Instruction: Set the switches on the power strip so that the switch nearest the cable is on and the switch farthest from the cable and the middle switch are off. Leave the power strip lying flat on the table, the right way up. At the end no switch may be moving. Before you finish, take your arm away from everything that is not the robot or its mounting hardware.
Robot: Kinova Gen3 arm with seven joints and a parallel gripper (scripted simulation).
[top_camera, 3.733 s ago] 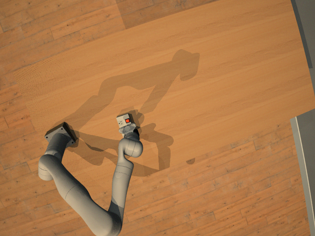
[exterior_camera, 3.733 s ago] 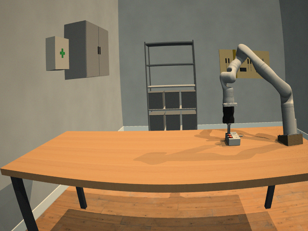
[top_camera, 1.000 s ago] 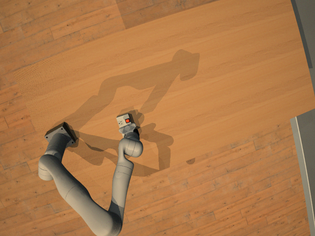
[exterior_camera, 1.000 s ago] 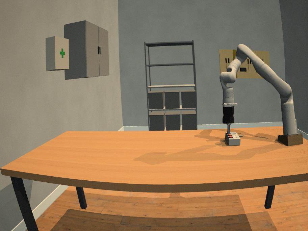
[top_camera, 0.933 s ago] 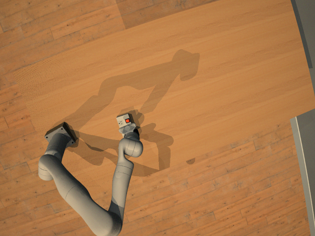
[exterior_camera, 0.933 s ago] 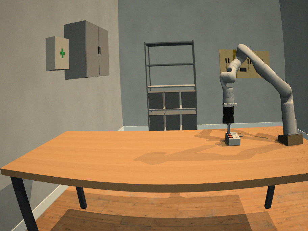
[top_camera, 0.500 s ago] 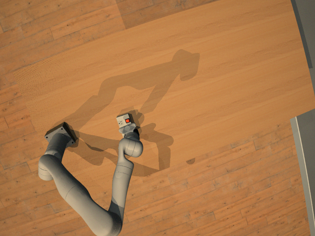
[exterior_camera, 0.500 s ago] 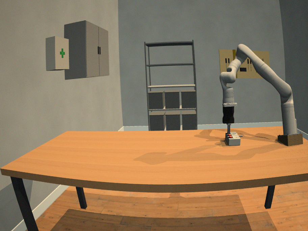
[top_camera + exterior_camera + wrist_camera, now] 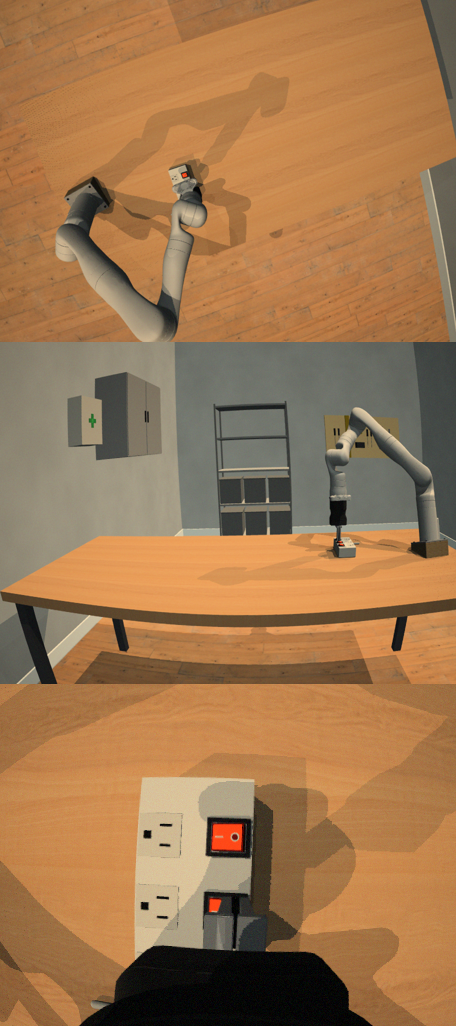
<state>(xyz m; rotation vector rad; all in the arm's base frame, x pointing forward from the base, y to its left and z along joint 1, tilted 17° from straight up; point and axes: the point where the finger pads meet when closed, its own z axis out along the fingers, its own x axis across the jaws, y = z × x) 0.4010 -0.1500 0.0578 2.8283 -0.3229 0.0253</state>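
Note:
A beige power strip (image 9: 195, 867) lies flat on the wooden table, right way up; it also shows in the overhead view (image 9: 180, 176) and the side view (image 9: 344, 548). In the wrist view its far red rocker switch (image 9: 230, 837) is fully visible. My gripper (image 9: 234, 914) is shut, pointing straight down, and its closed fingertips cover most of the middle red switch (image 9: 215, 902). I cannot tell whether they touch it. The near end of the strip, its third switch and most of the cable are hidden under my black wrist.
My arm's base (image 9: 429, 548) is bolted to the table to the right of the strip in the side view. A shelf unit (image 9: 253, 469) and wall cabinets (image 9: 127, 415) stand beyond the table, well away.

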